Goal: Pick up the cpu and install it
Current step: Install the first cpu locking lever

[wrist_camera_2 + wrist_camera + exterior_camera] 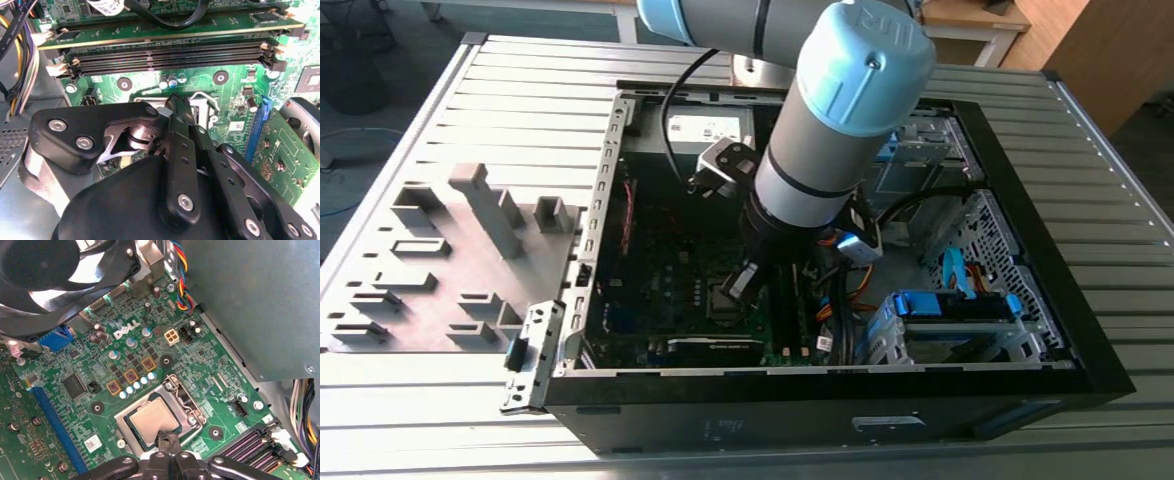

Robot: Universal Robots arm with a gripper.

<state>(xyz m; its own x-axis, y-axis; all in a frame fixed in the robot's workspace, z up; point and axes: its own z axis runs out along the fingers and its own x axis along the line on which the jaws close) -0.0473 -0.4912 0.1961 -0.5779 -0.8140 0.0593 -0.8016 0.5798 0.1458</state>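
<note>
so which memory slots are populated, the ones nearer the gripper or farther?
The farther pair: green memory sticks sit there. The two black slots nearer the gripper are empty.

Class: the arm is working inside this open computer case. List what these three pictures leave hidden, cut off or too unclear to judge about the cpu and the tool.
- The cpu in the first wrist view: the tool overlaps its near edge, so contact or grip is unclear.
- The socket in the exterior view: too small and dark to judge in detail, with the gripper's tip over its edge.
- Socket area in the second wrist view: the tool's linkage covers it.
- The tool in the first wrist view: cut off by the picture's edge.
</note>
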